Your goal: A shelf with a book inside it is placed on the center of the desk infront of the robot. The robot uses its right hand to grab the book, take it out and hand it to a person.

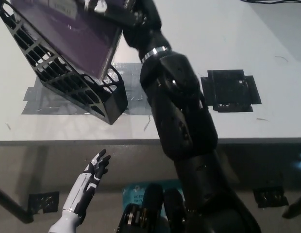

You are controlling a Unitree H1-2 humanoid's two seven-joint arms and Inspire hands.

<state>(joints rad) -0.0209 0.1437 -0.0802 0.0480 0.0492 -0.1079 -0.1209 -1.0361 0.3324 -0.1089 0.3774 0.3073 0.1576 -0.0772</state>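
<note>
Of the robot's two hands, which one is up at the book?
The black right hand, at the purple book in the black shelf. The white left hand rests open below the desk edge.

The shelf, a black plastic rack with open lattice sides, sits tilted on the desk, just left of and below the right hand. The purple book lies slanted inside it, its pale page edges facing the hand, which is at its upper edge.

A lab or test bench: bare white desk with taped-down markings.
</note>
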